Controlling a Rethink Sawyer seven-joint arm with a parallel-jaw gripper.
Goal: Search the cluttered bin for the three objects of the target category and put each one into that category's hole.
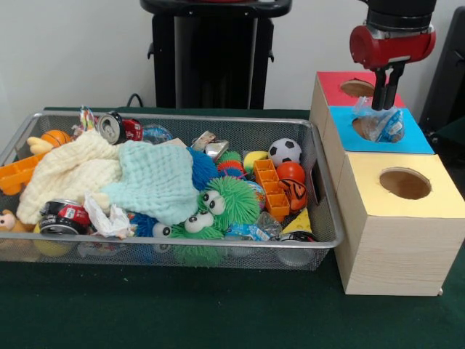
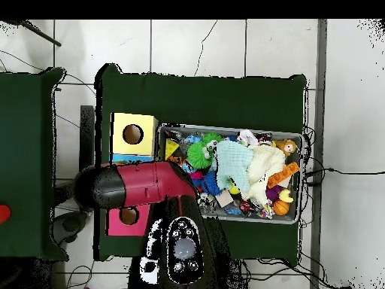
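In the front view the gripper (image 1: 384, 107) hangs right over the hole in the blue box (image 1: 410, 138), with its two fingers pinched on a crinkly clear plastic wrapper (image 1: 383, 123) that sits just at the hole's mouth (so this one looks almost dropped in, but it is not let go yet). The wire bin (image 1: 323, 211) beside the boxes is full of toys, cloths and cans, and I cannot tell how many of the three things went in already. In the overhead view the red arm (image 2: 139, 187) covers the blue box and the wrapper, leaving only the yellow box (image 2: 134, 135) and the red box (image 2: 126, 220) showing.
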